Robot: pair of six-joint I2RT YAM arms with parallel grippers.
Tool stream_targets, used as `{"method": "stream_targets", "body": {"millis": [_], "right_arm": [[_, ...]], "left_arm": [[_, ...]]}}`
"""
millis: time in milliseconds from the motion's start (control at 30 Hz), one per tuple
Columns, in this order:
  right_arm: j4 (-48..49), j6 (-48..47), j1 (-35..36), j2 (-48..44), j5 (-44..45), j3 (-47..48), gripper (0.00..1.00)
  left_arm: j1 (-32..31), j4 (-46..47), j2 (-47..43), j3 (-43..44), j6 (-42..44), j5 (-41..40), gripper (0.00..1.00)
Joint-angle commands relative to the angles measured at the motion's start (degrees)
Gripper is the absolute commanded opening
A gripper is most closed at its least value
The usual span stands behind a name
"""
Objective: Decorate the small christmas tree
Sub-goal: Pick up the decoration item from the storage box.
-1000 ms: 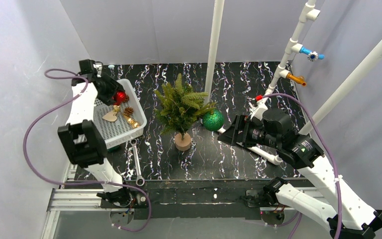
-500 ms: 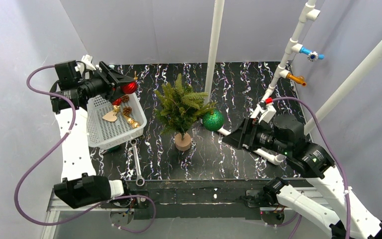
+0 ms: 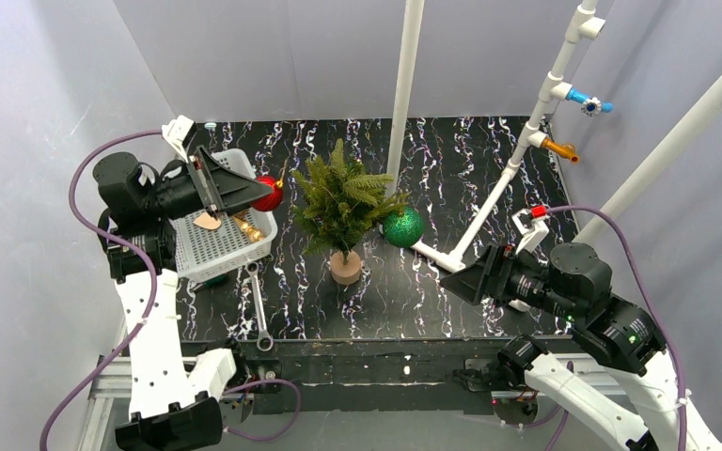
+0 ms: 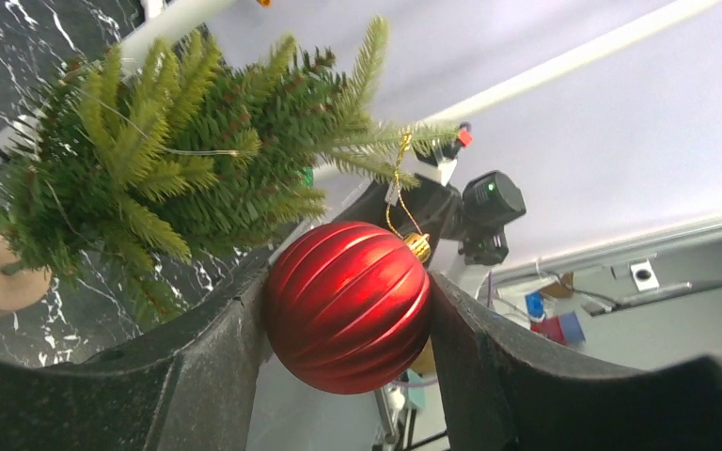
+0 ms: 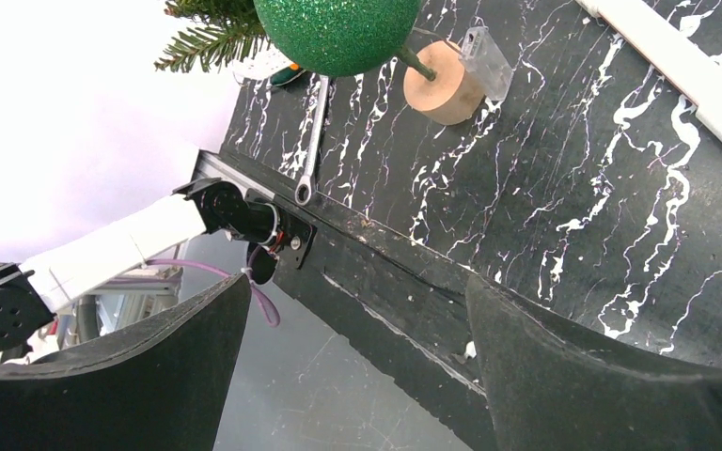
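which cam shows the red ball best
Left wrist: the red ball sits large between the jaws, its ribs clear. Top view shows it small, beside the tree. Right wrist does not show it.

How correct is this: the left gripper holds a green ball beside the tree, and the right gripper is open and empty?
One mistake: the ball in the left gripper is red, not green, as the left wrist view shows. It is beside the small christmas tree, and the right gripper is open and empty.
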Motion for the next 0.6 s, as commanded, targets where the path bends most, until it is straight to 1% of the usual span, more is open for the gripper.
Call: {"method": "stream_targets", "body": {"millis": [0, 67, 133, 167, 200, 333, 400, 500, 567], "right_arm": [[0.09, 1.11, -0.05, -1.15, 0.20, 0.46, 0.92], [0.30, 1.68, -0.02, -1.30, 0.47, 0.30, 0.92], [0.29, 2.00, -0.02, -1.26, 0.65, 0.31, 0.92], [0.11, 2.23, -0.02, -1.14, 0.85, 0.35, 0.91], [0.14, 2.51, -0.02, -1.13, 1.04, 0.29, 0.91], [3.14, 3.29, -0.02, -0.97, 0.26, 0.94, 0.91], [6.36, 2.85, -0.02, -0.01, -1.28, 2.55, 0.92], [12.43, 0.66, -0.02, 3.58, -4.71, 7.28, 0.92], [17.50, -1.03, -0.03, 6.54, -8.21, 10.45, 0.92]], "left_arm": [[-1.09, -5.59, -1.52, 3.09, 7.72, 6.58, 0.23], [-1.30, -11.69, -1.35, 4.98, 13.15, 5.47, 0.20], [-1.97, -28.90, -0.67, 8.98, 25.87, 2.38, 0.06], [-2.50, -34.08, -0.41, 10.20, 31.32, 1.72, 0.00], [-2.96, -35.29, -0.34, 10.46, 31.98, 2.81, 0.00], [-6.20, -32.82, 0.83, 11.91, 29.36, 9.61, 0.00], [-8.26, -28.81, 1.33, 12.85, 25.38, 12.20, 0.00], [-12.14, -22.32, 0.82, 15.24, 21.08, 13.07, 0.00], [-14.24, -14.92, -0.41, 16.16, 17.70, 13.11, 0.00]]}}
